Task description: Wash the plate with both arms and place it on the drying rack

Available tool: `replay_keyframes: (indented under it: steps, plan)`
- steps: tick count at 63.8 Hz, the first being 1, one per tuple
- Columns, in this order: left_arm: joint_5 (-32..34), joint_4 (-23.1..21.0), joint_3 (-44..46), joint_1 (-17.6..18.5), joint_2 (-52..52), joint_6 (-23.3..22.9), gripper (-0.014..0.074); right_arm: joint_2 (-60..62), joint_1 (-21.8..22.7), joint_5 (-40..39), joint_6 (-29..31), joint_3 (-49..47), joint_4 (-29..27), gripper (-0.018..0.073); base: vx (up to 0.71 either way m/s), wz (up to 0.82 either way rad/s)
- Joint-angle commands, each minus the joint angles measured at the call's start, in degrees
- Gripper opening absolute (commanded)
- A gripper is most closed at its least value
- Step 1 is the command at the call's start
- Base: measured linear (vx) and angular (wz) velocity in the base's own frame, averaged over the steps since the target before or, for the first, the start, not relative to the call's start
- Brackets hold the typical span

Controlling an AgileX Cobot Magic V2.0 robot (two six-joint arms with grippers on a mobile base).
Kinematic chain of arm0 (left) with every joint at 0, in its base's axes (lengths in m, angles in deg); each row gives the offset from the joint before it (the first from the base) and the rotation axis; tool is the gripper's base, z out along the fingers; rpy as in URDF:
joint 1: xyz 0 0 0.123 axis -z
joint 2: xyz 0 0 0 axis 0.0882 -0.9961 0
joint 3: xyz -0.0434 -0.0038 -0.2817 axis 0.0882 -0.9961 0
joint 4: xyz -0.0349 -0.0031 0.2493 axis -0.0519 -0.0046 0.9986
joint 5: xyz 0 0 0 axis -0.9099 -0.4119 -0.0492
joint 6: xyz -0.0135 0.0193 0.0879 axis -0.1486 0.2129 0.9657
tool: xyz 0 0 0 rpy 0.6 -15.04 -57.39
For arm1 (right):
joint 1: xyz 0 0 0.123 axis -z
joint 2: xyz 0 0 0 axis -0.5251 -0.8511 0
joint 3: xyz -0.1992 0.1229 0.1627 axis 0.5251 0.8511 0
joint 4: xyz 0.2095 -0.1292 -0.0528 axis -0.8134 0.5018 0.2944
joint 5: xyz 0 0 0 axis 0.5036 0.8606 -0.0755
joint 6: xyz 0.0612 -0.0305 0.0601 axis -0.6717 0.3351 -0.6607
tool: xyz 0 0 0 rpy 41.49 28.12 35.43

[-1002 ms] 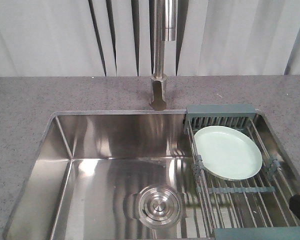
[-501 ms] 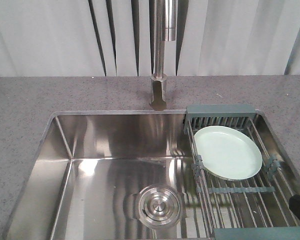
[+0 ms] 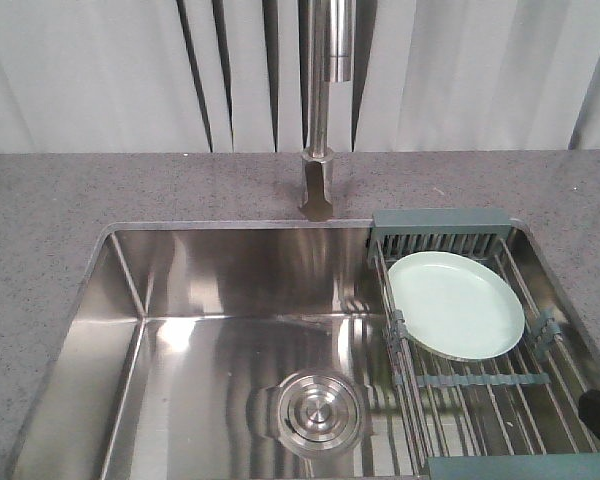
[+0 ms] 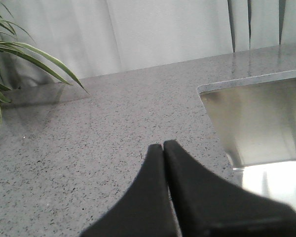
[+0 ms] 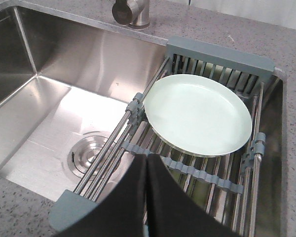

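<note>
The plate (image 5: 198, 114) lies flat on the rack (image 5: 217, 59), right of the sink (image 3: 180, 300). Both end effectors, left (image 4: 164, 148) and right (image 5: 146, 159), are closed, empty. The smooth rim could slip from a pinch.

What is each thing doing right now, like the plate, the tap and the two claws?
Plate: lying on the rack, nothing touching it.
Rack: sitting across the right side of the sink, holding only the plate.
Tap: no water running.
Sink: no standing water, no dishes in it.
Drain: cover in place.
Left claw: shut, holding nothing, over the counter.
Right claw: shut, holding nothing, above the rack.
</note>
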Motion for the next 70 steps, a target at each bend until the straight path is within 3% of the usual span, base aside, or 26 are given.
replay_keyframes:
  steps: [1, 70]
  plan:
    - [4.51, -0.09, 1.11, -0.23, 0.95, -0.88, -0.0007, -0.41, 0.16, -3.36, 0.18, -1.61, -0.74, -0.0008, 0.00, 0.00]
    - [4.11, -0.09, 1.22, -0.21, 0.85, -0.83, -0.0007, -0.41, 0.16, -3.36, 0.18, -1.61, -0.74, -0.0008, 0.00, 0.00]
